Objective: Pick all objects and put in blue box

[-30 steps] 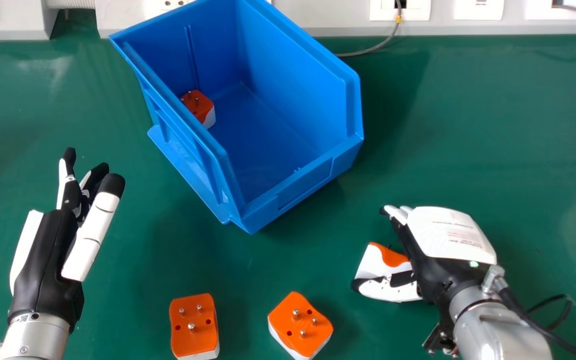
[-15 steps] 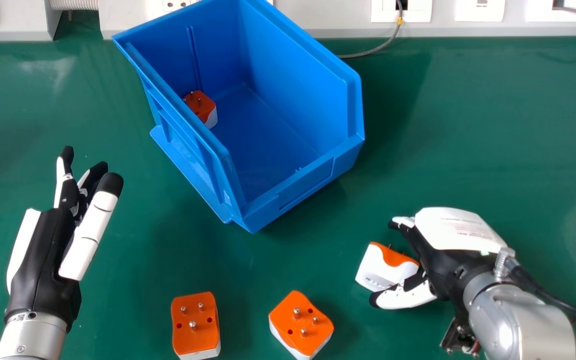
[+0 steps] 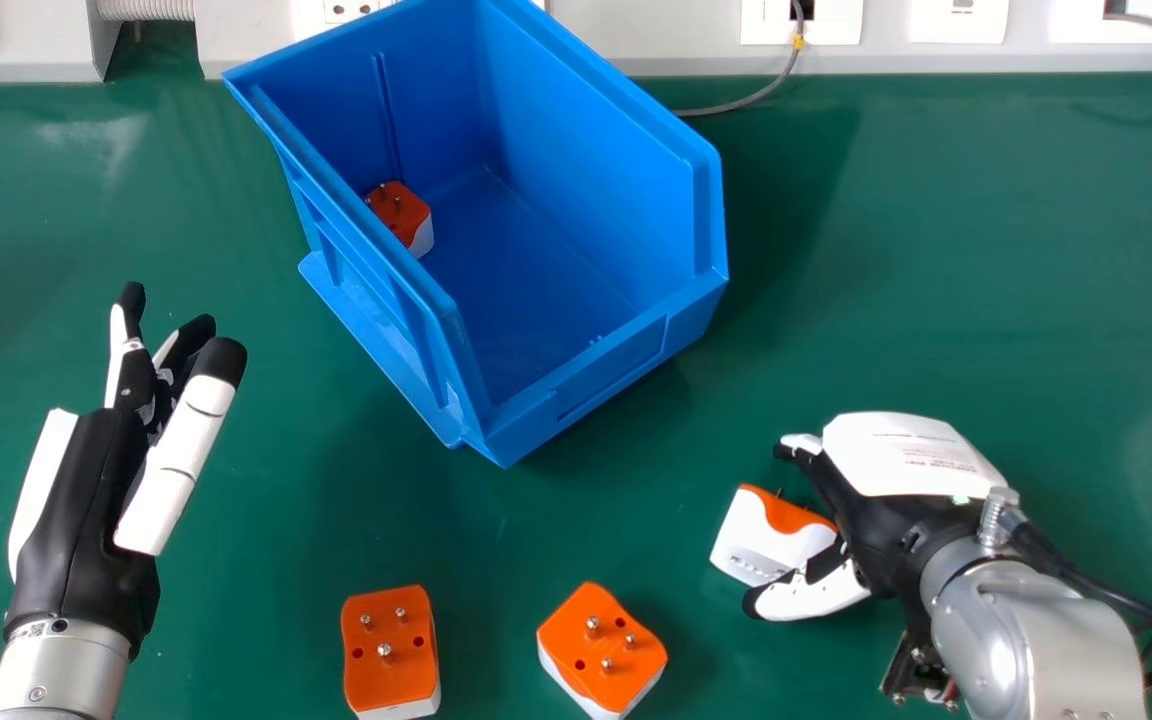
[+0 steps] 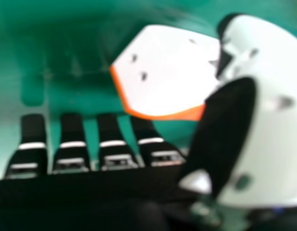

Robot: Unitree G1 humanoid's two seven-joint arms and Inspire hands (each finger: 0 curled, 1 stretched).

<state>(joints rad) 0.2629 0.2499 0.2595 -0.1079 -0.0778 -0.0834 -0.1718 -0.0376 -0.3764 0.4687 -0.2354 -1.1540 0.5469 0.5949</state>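
Bench (image 3: 936,250): carried everything.
Blue box (image 3: 581,150): stood toward the bench's far edge, one adapter (image 3: 400,212) inside; the lift needed to clear its rim.
Left hand (image 3: 86,510): was over the bench's left side, fingers straight and loosely spread, best kept there.
Right hand (image 3: 911,455): sat low, toward the bench's near right corner, fingers (image 4: 109,129) straight and spread, thumb (image 4: 268,96) at or against the tipped adapter; no firm pinch showed.
Tipped adapter (image 3: 751,538): lay on its side by that hand, wanting fingers well round it before they closed.
Left adapter (image 3: 389,675) and middle adapter (image 3: 601,680): sat pins up toward the near edge, next in turn.
Pins: pointed to the far edge on the tipped one; a pinch on them might have slipped.
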